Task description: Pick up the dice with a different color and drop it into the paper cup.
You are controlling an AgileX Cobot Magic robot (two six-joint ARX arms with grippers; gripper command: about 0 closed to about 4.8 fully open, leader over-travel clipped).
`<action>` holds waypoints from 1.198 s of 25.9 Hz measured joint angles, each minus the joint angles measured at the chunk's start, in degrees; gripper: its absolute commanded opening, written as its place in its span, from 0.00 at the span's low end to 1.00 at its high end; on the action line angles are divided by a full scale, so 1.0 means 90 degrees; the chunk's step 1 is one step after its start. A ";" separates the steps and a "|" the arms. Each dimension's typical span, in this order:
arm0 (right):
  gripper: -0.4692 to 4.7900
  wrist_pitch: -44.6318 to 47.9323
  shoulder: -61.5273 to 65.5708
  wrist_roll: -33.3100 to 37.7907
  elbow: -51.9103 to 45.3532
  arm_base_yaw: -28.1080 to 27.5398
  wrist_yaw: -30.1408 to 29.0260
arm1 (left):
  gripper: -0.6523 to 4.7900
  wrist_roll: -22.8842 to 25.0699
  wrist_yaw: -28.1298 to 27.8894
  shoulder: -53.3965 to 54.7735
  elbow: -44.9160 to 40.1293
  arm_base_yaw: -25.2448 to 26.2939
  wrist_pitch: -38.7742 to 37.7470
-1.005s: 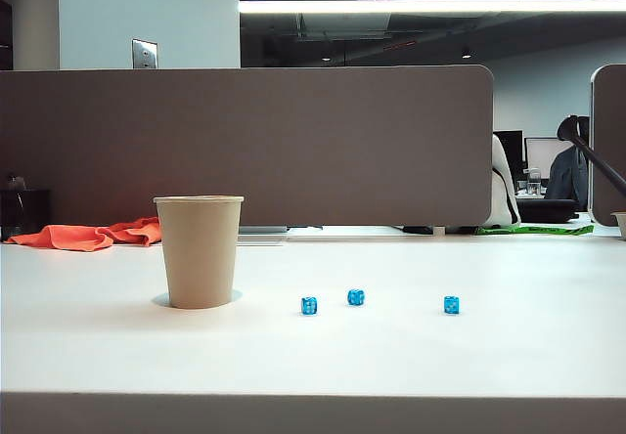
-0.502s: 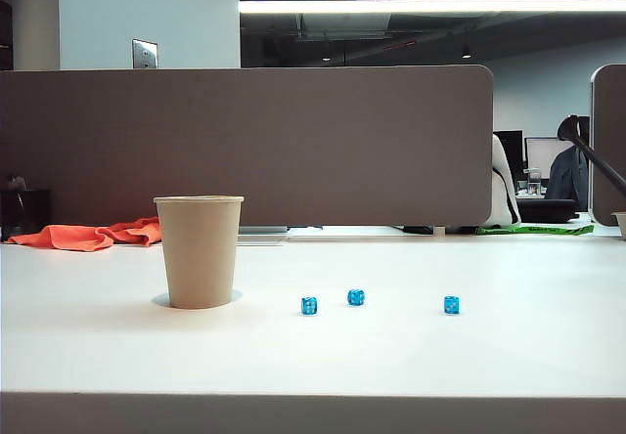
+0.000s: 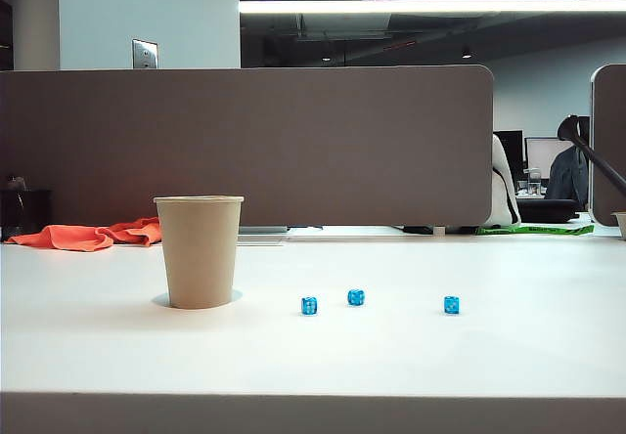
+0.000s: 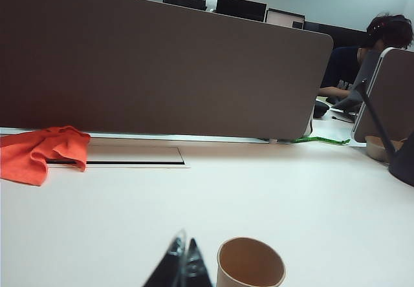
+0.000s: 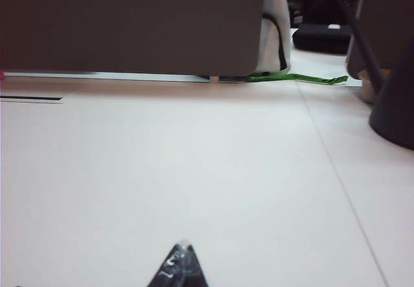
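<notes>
Exterior view: the paper cup stands upright on the bench, three blue dice to its right. The orange die is not visible in any view; judged light, hard, slippery, best pinched across flat faces. Left gripper hangs beside the cup, right gripper over bare bench; both jaws closed, empty.

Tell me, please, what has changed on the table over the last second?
Nothing visibly changed. The cup stands where it was, with the three blue dice in their row beside it and the orange cloth behind. Neither gripper shows in the exterior view; no orange die is visible.
</notes>
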 measured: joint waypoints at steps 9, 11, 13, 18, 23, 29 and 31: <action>0.09 0.0347 -0.0325 0.0017 -0.0321 -0.1188 -0.0821 | 0.11 0.0000 0.0002 0.0005 0.0000 -0.0002 0.0117; 0.09 0.0340 -0.0323 0.0034 -0.0323 -0.1435 -0.1112 | 0.11 0.0000 0.0002 0.0005 0.0000 0.0000 0.0121; 0.09 0.0328 -0.0323 0.0039 -0.0323 -0.1503 -0.1234 | 0.11 0.0000 0.0000 0.0005 0.0000 0.0000 0.0131; 0.09 0.0340 -0.0323 0.0063 -0.0505 -0.1474 -0.1540 | 0.11 0.0024 -0.0017 0.0005 0.0000 0.0000 0.0364; 0.09 0.0012 -0.0308 0.0070 -0.0546 -0.1445 -0.1736 | 0.11 0.0097 -0.0032 0.0007 0.0000 0.0000 0.0452; 0.09 0.0289 -0.0313 0.0073 -0.0546 -0.1452 -0.1732 | 0.11 0.0408 -0.0029 0.0005 -0.0015 0.0000 0.0459; 0.09 0.0316 -0.0313 0.0073 -0.0546 -0.1452 -0.1732 | 0.11 0.0529 -0.0027 0.0002 -0.0112 0.0000 0.0549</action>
